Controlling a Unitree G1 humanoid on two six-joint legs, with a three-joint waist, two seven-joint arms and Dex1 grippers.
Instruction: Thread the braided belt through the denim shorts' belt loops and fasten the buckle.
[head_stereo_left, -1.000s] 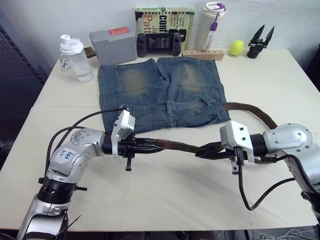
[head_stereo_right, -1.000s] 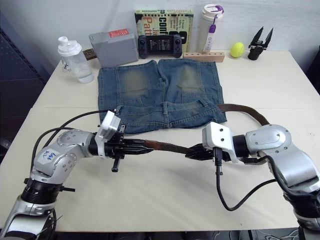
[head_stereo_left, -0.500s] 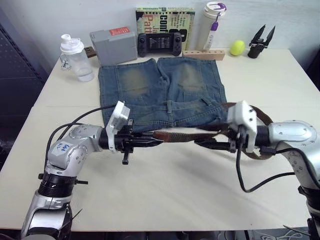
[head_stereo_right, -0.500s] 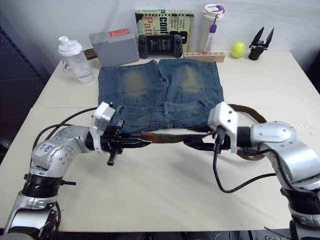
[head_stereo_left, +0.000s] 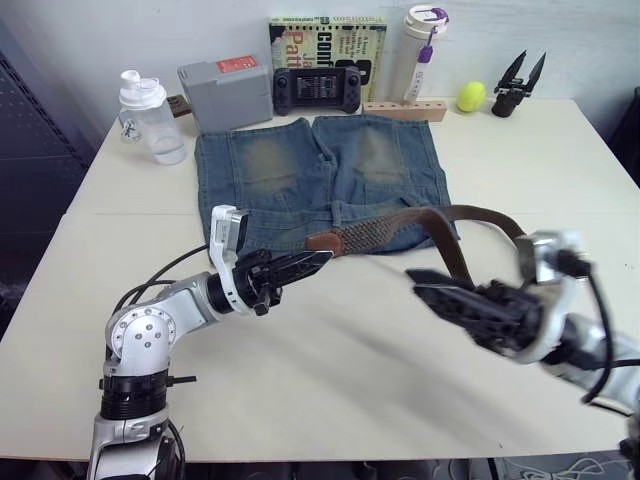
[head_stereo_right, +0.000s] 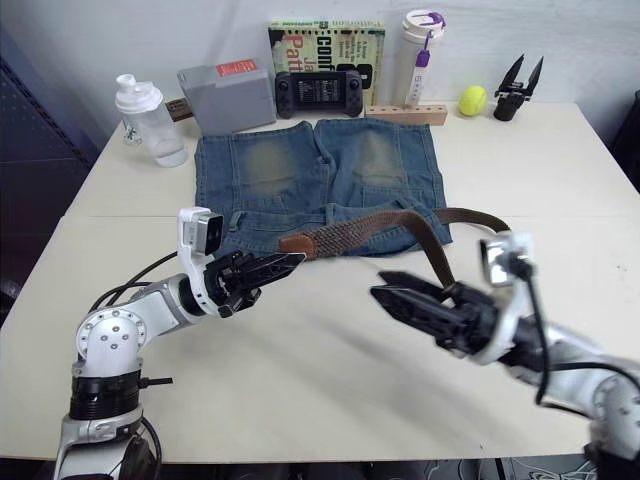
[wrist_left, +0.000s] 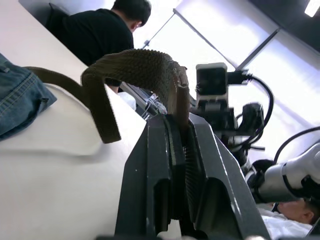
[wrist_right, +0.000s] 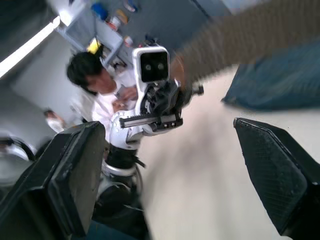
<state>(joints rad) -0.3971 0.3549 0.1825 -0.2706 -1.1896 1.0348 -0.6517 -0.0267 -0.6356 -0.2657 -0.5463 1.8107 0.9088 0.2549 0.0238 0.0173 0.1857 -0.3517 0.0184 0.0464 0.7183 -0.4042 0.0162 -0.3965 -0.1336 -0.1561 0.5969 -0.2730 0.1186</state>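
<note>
On the far left of the surface (head_stereo_left: 80, 300) I see a clear shaker bottle (head_stereo_left: 148, 117) standing near the back corner, with a grey box (head_stereo_left: 226, 92) just beside it. My left pincer (head_stereo_left: 318, 261) sits close to the near edge of the shorts (head_stereo_left: 320, 175), raised off the surface, and it is clamped on the tip of the belt (head_stereo_left: 385, 232); in the left wrist view the two black fingers (wrist_left: 162, 170) press the woven strap between them. From that grip the belt runs rightward, lifted over the waistband and lower right corner of the shorts, then bends at the right side, where a darker stretch of it drops toward my right arm. I cannot make out the buckle from here. The shorts lie flat in the middle of the surface, waistband toward me, faded patches on both legs pointing to the back wall.

Behind the shorts stand a green book (head_stereo_left: 329, 40), a black handheld game console (head_stereo_left: 320, 88) leaning against it, a wooden block (head_stereo_left: 406, 107) and a white tumbler with a purple lid (head_stereo_left: 416, 50). Further right lie a yellow ball (head_stereo_left: 471, 96) and a spare black pincer part (head_stereo_left: 518, 85).

My right pincer (head_stereo_left: 437, 289) hangs above the bare surface, near the drooping belt but holding nothing, its fingers spread wide apart.
</note>
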